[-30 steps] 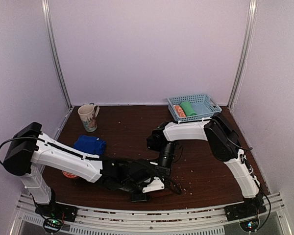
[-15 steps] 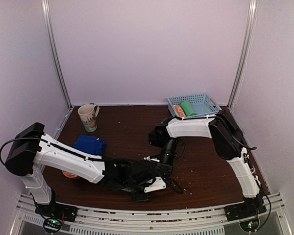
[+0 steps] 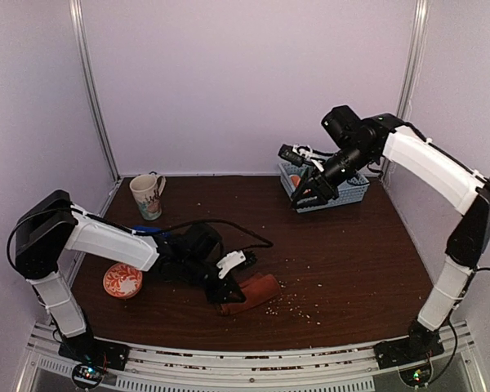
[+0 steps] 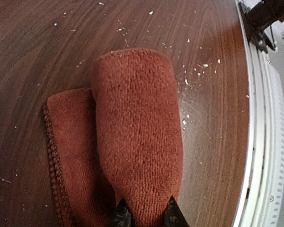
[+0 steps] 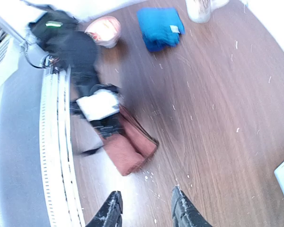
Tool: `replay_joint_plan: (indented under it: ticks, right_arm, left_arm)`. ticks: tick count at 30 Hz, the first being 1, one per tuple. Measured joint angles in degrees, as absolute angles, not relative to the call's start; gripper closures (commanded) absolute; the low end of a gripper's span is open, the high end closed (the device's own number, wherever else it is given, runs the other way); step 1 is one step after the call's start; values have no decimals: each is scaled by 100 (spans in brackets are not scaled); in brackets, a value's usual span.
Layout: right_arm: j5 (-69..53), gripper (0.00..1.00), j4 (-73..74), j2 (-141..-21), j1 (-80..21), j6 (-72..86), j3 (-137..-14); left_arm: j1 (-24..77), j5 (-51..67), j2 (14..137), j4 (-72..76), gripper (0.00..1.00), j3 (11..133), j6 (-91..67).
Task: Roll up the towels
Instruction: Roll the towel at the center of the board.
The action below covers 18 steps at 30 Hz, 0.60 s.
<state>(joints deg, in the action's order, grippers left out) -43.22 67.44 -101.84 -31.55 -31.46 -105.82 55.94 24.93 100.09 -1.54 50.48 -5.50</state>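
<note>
The rust-brown towel (image 4: 135, 127) lies near the table's front as a thick roll, with a flat tail (image 4: 68, 151) still spread beside it. My left gripper (image 4: 146, 215) is shut on the roll's near end, pinching the cloth between both fingertips. From above, the roll (image 3: 253, 291) sticks out to the right of that gripper (image 3: 229, 282). The royal blue towel (image 5: 159, 27) sits folded at the left rear, mostly hidden behind my left arm in the top view. My right gripper (image 5: 146, 198) hangs open and empty high above the table, in front of the basket (image 3: 305, 194).
A light blue basket (image 3: 353, 189) stands at the back right. A patterned mug (image 3: 147, 196) is at the back left. An orange patterned bowl (image 3: 122, 280) rests near the front left. White crumbs are scattered over the wood around the roll.
My right arm has risen from the table's middle to the basket and its jaws have opened. My left arm pulled back left, baring the brown roll, and its jaws closed on it.
</note>
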Motion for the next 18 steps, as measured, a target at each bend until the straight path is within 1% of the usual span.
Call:
replay_joint_plan:
  ticks: [3,6,9,12,14,15,18]
  right_arm:
    - [-4484,63,6418,-9323,-3256,-3227,-10007]
    - [-4604,63,6233,-8853,-3450,-3492,-9487]
    - [-4375,64,5957,-8750,-3909,-3754,-8895]
    - [-3828,63,5520,-8757,-4532,-3916,-8123]
    - [-3385,59,5203,-8785,-4930,-3957,-7625]
    - [-3249,54,5098,-8818,-5059,-3959,-7483]
    - [-2620,52,4499,-8943,-5439,-3986,-6987]
  left_arm:
    - [5227,3332,10294,228,93,4998,-1000]
    - [4989,4128,10545,803,93,4897,-1546]
    - [4775,4622,10757,1398,93,4716,-2060]
    - [4705,4930,10879,1857,93,4578,-2499]
    - [4703,5081,10943,2130,93,4482,-2746]
    - [4703,5133,10965,2206,93,4453,-2814]
    - [4703,5234,11034,2408,93,4403,-2976]
